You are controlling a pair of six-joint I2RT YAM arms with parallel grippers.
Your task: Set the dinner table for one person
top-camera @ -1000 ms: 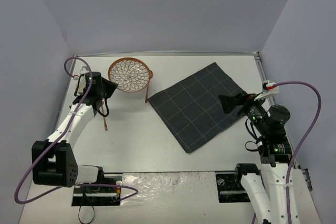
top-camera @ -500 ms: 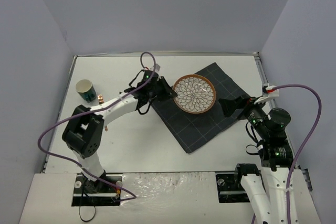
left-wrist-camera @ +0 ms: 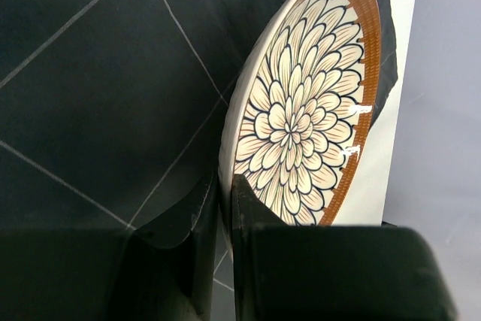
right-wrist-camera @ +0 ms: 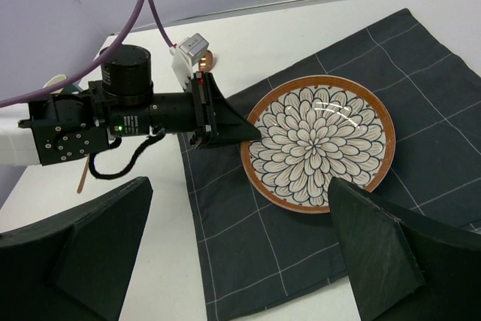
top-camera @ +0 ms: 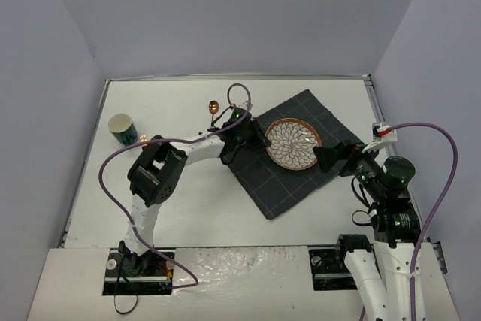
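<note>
Moved across the bench by the left arm, the plate now sits over the dark grey cloth, a little farther toward the right jaws and seemingly lower than half a second ago, when it hung nearer the cloth's left corner. 1 second ago it was at the back of the bench, left of centre. The left jaws are pressed together on the plate's near rim, pinching it, and the plate reaches away from them toward the right jaws. Those are spread wide, holding nothing, just beside the plate's opposite rim. From the right wrist view the plate looks flat on the cloth, though whether it fully rests there I cannot tell. That puts the centrepiece of the setting about in place, so releasing it seems the likely step. The plate carries nothing but its painted petal pattern. With the arm swung away, a green cup shows well behind the left jaws, upright, with nothing visible in its pale inside. A copper spoon lies on the bench near the left wrist.
</note>
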